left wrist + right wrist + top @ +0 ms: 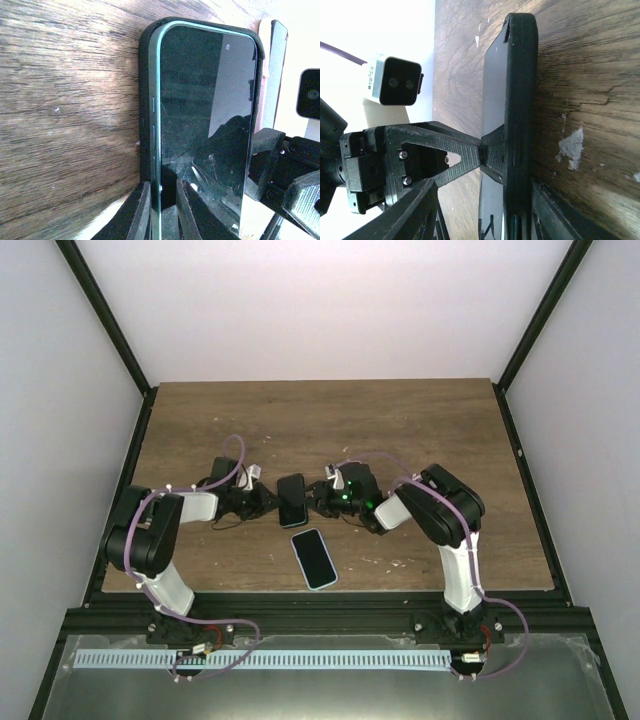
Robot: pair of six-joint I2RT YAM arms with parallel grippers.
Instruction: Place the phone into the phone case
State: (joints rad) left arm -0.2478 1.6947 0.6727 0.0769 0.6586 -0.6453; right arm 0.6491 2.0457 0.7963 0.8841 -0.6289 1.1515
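A dark phone (292,500) lies in the middle of the table, set in a black case (144,90). In the left wrist view its teal edge (155,100) stands a little proud of the case rim. My left gripper (268,502) is shut on the phone and case at their left long edge (162,212), one finger (141,212) against the case and one finger (186,210) on the screen. My right gripper (318,502) is at the opposite edge. Its jaws (485,220) are spread wide around the case (520,100), with one finger (552,215) beside the case's back.
A second phone (314,558) with a light blue rim lies flat on the wooden table (420,430), just in front of the held phone. Black frame posts run along both sides. White scuffs (572,145) mark the wood by the case.
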